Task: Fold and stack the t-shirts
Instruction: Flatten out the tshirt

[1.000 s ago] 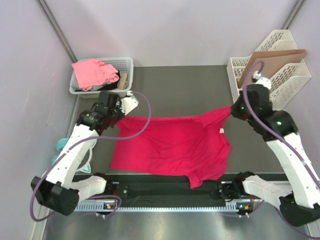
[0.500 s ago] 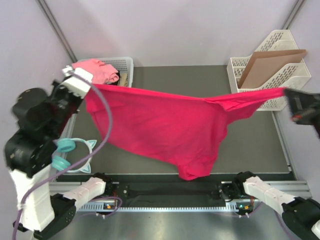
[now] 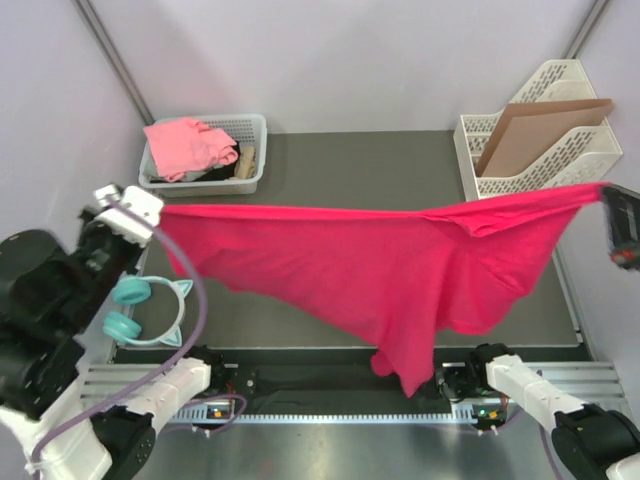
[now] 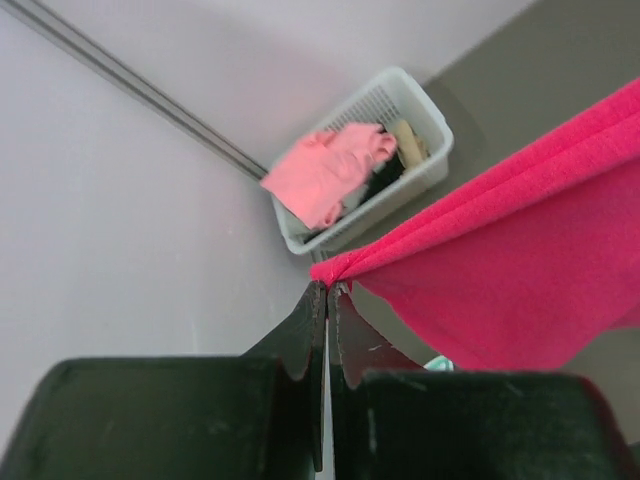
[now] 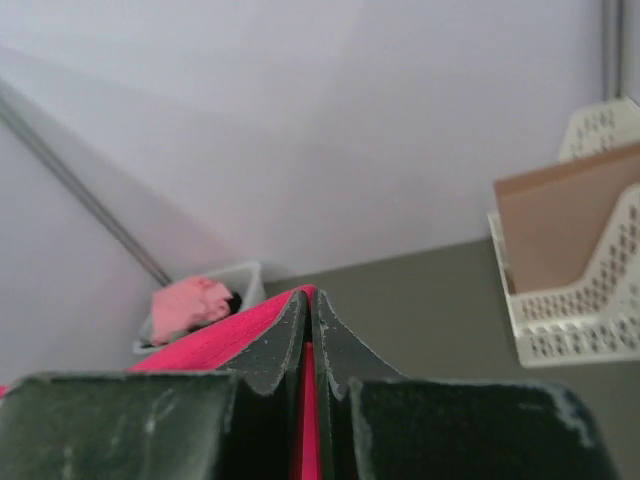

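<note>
The crimson-red t-shirt (image 3: 370, 265) hangs stretched in the air between both arms, its lower part drooping toward the table's near edge. My left gripper (image 3: 158, 212) is shut on its left corner (image 4: 335, 268), high on the left side. My right gripper (image 3: 606, 192) is shut on the opposite corner (image 5: 305, 292) at the far right edge of the top view. The salmon-pink t-shirt (image 3: 185, 145) lies bunched in the white basket (image 3: 255, 128) at the back left, seen too as a pink t-shirt (image 4: 330, 175) in the left wrist view.
Teal cat-ear headphones (image 3: 145, 305) lie on the table's left side under the left arm. A white file rack (image 3: 570, 150) holding a brown cardboard sheet (image 3: 535, 135) stands at the back right. The basket also holds dark and tan items.
Both grippers lifted the red t-shirt off the table and pulled it wide apart. In the last half second it stretched further, with the hanging fabric swinging toward the near edge.
</note>
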Tool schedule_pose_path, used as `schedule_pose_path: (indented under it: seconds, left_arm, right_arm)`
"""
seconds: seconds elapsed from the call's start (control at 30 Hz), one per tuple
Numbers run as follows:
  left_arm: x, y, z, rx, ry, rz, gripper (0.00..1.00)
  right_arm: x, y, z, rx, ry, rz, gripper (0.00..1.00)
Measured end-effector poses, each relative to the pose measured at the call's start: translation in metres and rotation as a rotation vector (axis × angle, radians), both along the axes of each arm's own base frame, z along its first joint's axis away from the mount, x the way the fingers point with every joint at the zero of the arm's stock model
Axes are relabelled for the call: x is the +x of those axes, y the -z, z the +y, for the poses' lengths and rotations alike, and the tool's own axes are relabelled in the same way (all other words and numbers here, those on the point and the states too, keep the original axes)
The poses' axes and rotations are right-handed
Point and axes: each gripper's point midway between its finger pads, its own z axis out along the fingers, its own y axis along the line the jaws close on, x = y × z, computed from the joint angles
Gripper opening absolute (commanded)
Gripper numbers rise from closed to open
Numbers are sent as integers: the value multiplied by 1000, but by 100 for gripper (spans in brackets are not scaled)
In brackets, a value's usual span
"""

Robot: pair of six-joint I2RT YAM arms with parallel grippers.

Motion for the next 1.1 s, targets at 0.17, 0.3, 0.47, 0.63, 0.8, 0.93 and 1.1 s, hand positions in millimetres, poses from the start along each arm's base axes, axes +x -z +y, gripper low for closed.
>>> schedule_pose_path:
  seconds: [0.17, 0.3, 0.47, 0.63, 0.8, 0.93, 1.1]
  left_arm:
    - [37, 100, -13, 85, 27, 271, 0]
    - [76, 192, -18, 192, 35, 464, 0]
    - [127, 292, -13, 370, 21, 628, 0]
    - [181, 349, 0, 482, -10, 733, 0]
    - [256, 359, 19, 533, -90, 733, 0]
    - [298, 353, 28, 561, -134, 680, 0]
    - [314, 352, 32, 587, -150, 652, 0]
  right_arm:
    - [72, 71, -7, -65, 144, 266, 0]
    - [133, 136, -6, -144, 236, 469, 0]
    - [217, 231, 9, -252, 278, 723, 0]
    - [276, 338, 25, -363, 272, 979, 0]
    - [305, 390, 32, -418, 274, 1097, 0]
    - [332, 392, 38, -424, 278, 1089, 0]
    - [357, 384, 43, -428, 282, 1053, 0]
